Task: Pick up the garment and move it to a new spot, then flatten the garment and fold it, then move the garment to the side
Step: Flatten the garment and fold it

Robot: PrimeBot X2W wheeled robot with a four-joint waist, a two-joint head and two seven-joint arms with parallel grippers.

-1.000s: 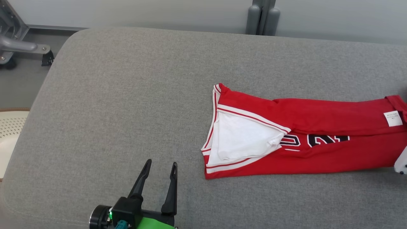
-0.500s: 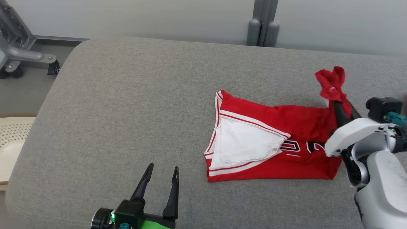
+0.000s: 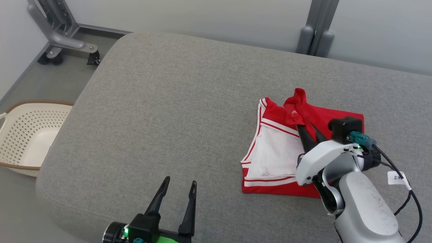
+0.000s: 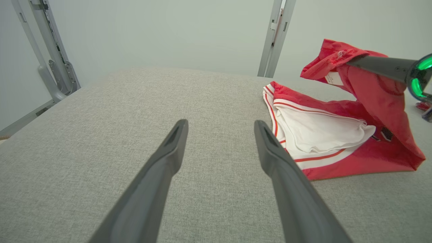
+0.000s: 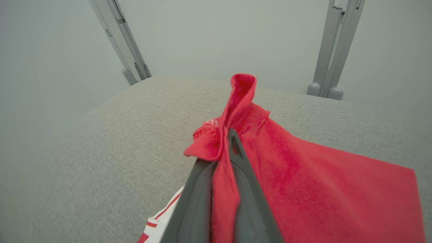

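The garment (image 3: pixel 275 153) is a red jersey with white trim and a white lining, lying on the grey padded table (image 3: pixel 168 101) right of centre. My right gripper (image 3: pixel 302 123) is shut on the garment's red hem and holds that end lifted and doubled back over the rest. In the right wrist view the right gripper (image 5: pixel 224 143) pinches a bunched fold of the garment (image 5: pixel 320 182). My left gripper (image 3: pixel 180 180) stands open near the table's front edge, well to the left of the jersey. In the left wrist view the left gripper (image 4: pixel 221 126) holds nothing, with the garment (image 4: pixel 324 131) ahead to the right.
A cream perforated basket (image 3: pixel 20 135) stands on the floor left of the table. A grey wheeled metal frame (image 3: pixel 60 37) is at the back left, and grey posts (image 3: pixel 315 33) rise behind the table. Bare table surface spreads left of and behind the jersey.
My right gripper came into view holding the garment's right end and carried it leftward over the rest, so the jersey now lies shorter. The head camera also shifted. The left gripper stays open.
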